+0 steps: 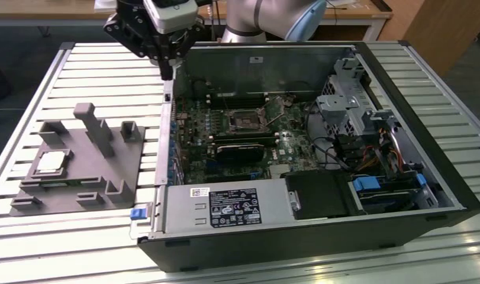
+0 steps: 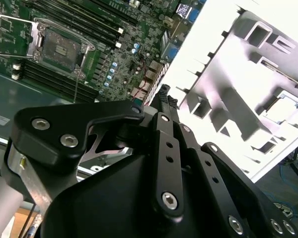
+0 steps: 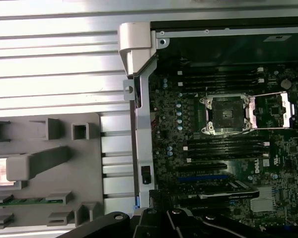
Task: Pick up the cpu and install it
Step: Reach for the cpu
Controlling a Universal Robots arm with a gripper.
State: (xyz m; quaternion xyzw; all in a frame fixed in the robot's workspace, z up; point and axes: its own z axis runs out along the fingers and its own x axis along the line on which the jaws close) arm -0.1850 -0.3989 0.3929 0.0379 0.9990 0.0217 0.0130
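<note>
Fixture plate on table, exterior view's left; cpu on plate's left part. Computer case just beside plate, exterior view's right. Motherboard in case, socket mid-board, power supply at near wall. Gripper above case's far-left edge.

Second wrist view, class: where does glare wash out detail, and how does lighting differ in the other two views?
Second wrist view: fixture plate and cpu bleached near white. First wrist view: table slats glare, motherboard dim. Exterior view: even light, case interior shadowed.
</note>
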